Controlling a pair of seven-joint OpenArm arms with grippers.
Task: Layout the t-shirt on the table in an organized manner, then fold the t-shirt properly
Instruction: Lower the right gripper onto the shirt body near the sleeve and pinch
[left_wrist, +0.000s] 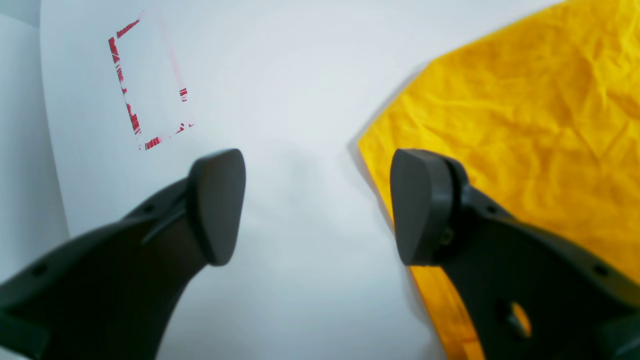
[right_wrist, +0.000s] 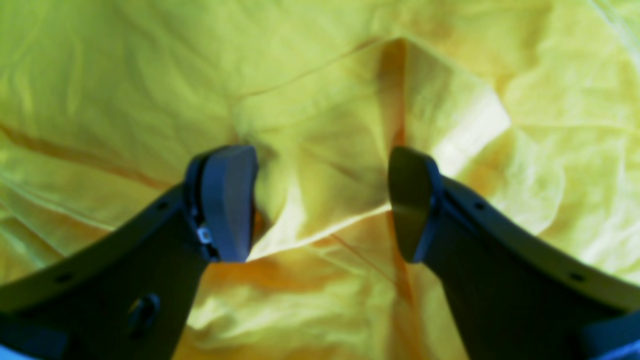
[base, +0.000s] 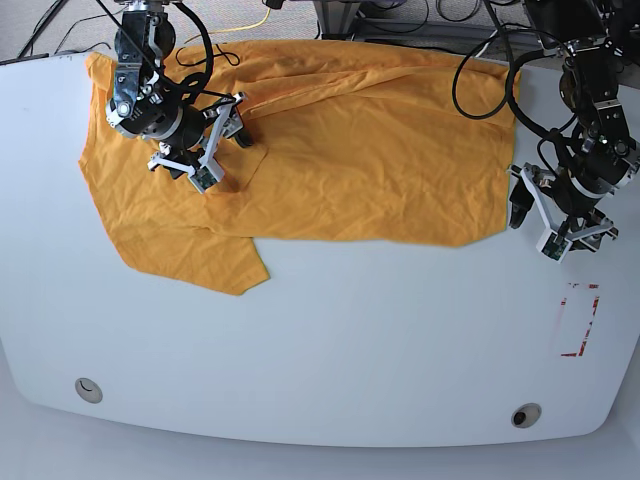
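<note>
The right gripper (right_wrist: 320, 202) has its jaws well apart, straddling a raised fold of the t-shirt (base: 330, 150); cloth bunches between the pads without being pinched, though the left pad seems to touch it. In the base view this gripper (base: 222, 140) sits low over the shirt's upper left part, its arm reaching down from the table's far left corner and tilted toward the middle.

The left gripper (left_wrist: 317, 205) also stands wide open, with nothing held, over bare table (left_wrist: 300, 300) just beside the shirt's edge, one finger (left_wrist: 425, 205) overlapping that edge in the wrist view. Seen from the base camera, it (base: 545, 222) hangs just off the shirt's right edge, its arm coming down from the far right corner.

The shirt lies spread with its long axis running left to right across the table's far half, a sleeve flap pointing toward the near left. A red-tape rectangle (base: 578, 320) lies near the left gripper.
</note>
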